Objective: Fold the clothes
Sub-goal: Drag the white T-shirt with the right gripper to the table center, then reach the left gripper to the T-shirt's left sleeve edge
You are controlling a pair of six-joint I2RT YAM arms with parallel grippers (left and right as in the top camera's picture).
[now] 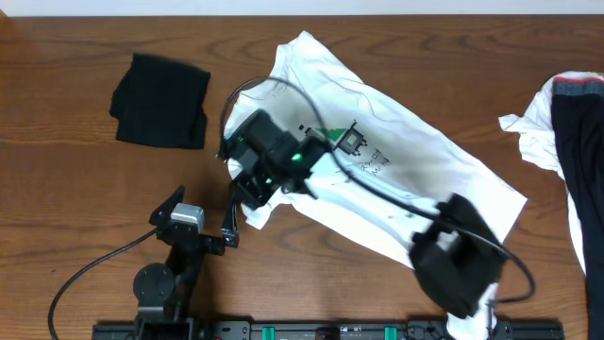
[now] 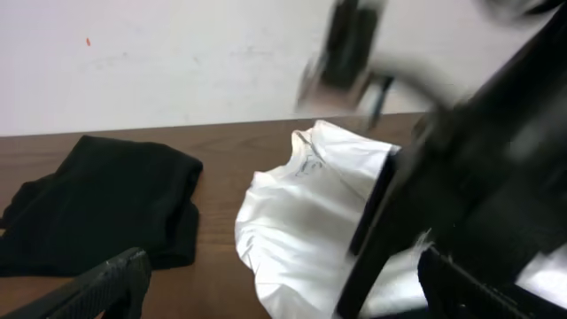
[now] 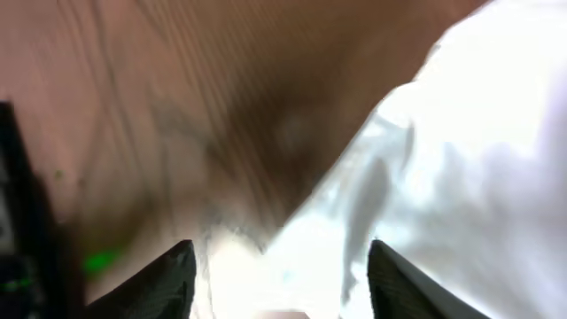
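Observation:
The white T-shirt point(image 1: 415, 161) lies spread diagonally across the table's middle, with its green-and-black print point(image 1: 344, 140) facing up. My right gripper point(image 1: 255, 187) hovers over the shirt's lower left edge. In the blurred right wrist view its fingers point(image 3: 282, 283) are open, with white cloth point(image 3: 478, 133) between and beyond them. My left gripper point(image 1: 200, 222) is open and empty over bare wood, just left of that edge. In its wrist view the fingers point(image 2: 292, 297) frame the shirt's bunched edge point(image 2: 301, 221).
A folded black garment point(image 1: 160, 99) lies at the back left and also shows in the left wrist view point(image 2: 97, 204). A white-and-dark garment point(image 1: 566, 123) lies at the right edge. The right arm point(image 2: 461, 177) crosses over the shirt. Bare wooden table point(image 1: 75, 208) lies on the left.

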